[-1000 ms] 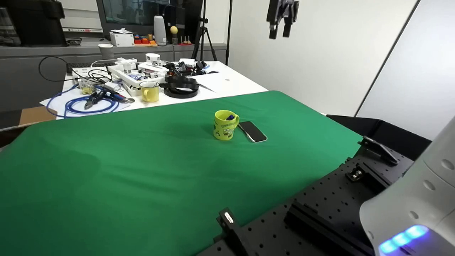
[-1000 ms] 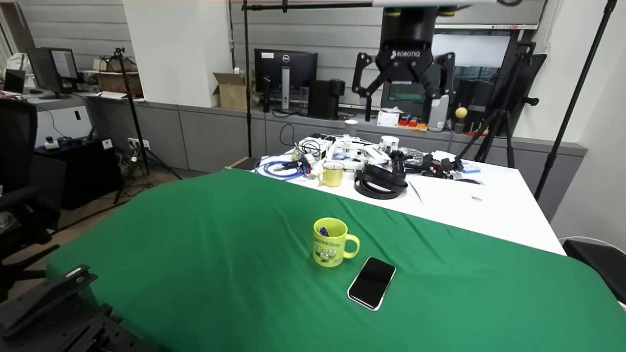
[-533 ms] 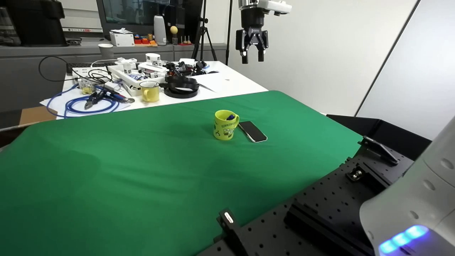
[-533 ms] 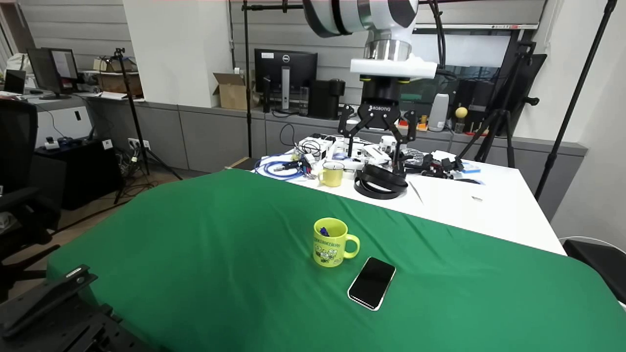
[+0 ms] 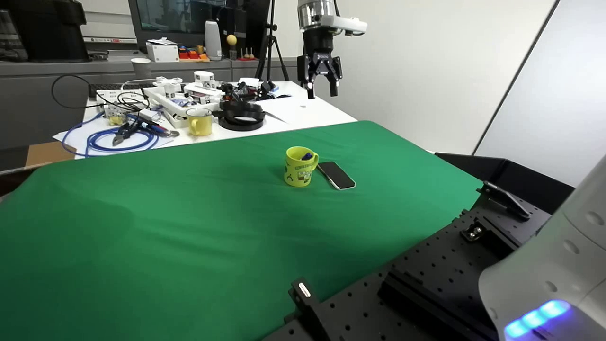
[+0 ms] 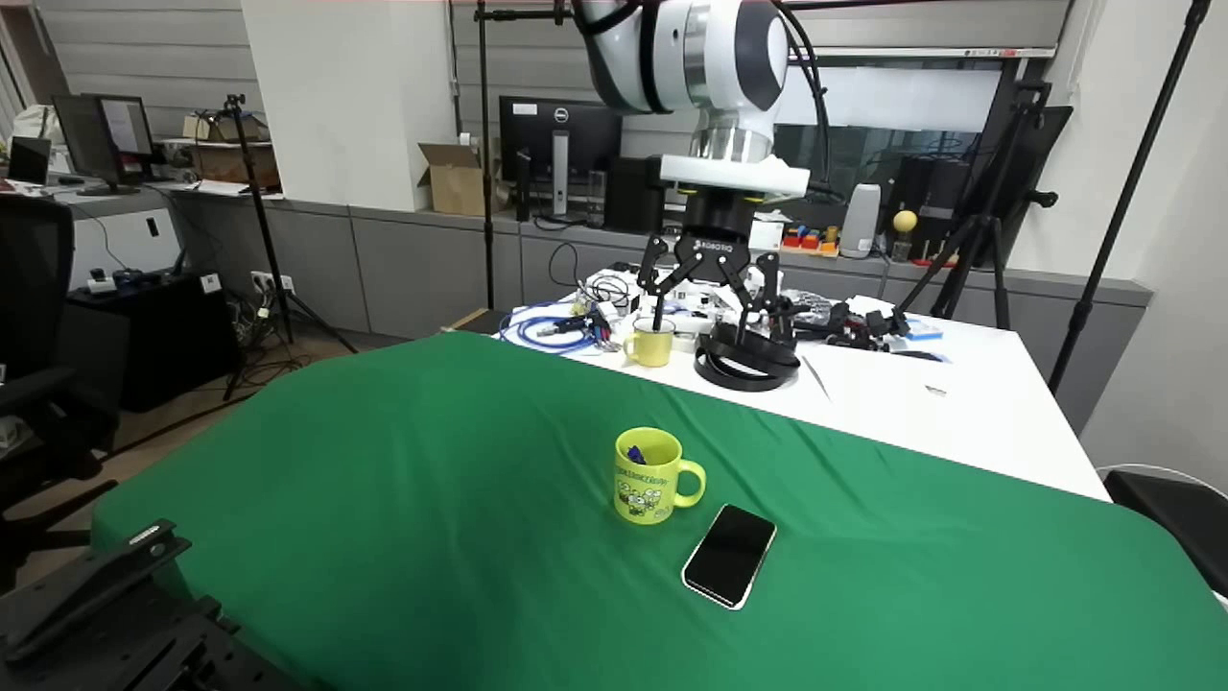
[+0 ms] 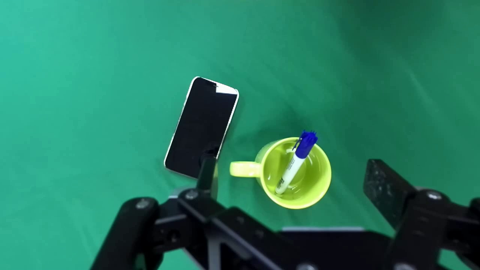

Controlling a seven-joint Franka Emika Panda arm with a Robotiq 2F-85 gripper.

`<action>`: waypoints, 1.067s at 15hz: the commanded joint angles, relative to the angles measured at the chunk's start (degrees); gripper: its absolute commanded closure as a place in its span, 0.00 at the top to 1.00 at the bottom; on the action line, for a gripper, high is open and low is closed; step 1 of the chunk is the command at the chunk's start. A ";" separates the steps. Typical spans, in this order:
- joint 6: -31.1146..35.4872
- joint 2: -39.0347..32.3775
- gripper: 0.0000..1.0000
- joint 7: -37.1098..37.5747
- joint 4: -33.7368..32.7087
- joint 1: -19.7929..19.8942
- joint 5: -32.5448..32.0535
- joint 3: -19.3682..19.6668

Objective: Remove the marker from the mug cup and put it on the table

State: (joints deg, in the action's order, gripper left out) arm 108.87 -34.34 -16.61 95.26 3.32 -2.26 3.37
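The yellow-green mug (image 5: 297,176) stands upright on the green-covered table (image 5: 189,218), also seen in an exterior view (image 6: 645,497). The marker leans inside the mug; its blue cap (image 6: 636,455) shows at the mouth. In the wrist view, the marker (image 7: 299,158) has a white body and its blue cap overlaps the rim of the mug (image 7: 322,176). My gripper (image 5: 322,93) is open and empty, pointing down, well above the table. In the wrist view, the mug and marker lie between the fingers of my gripper (image 7: 290,168).
A dark phone (image 7: 202,127) lies flat beside the mug's handle. Behind is a white table (image 6: 911,413) with cables, a yellow mug (image 6: 653,347) and black rings (image 6: 746,357). A black perforated base (image 5: 412,303) borders the near edge.
My gripper has come down and, in both exterior views, moved left, staying open. The mug, marker and phone have not moved.
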 commanded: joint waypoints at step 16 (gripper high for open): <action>-6.38 -18.63 1.00 12.50 -14.45 10.89 17.89 -1.02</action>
State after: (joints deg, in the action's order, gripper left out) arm 108.46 -48.30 -8.90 86.80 12.55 13.26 3.29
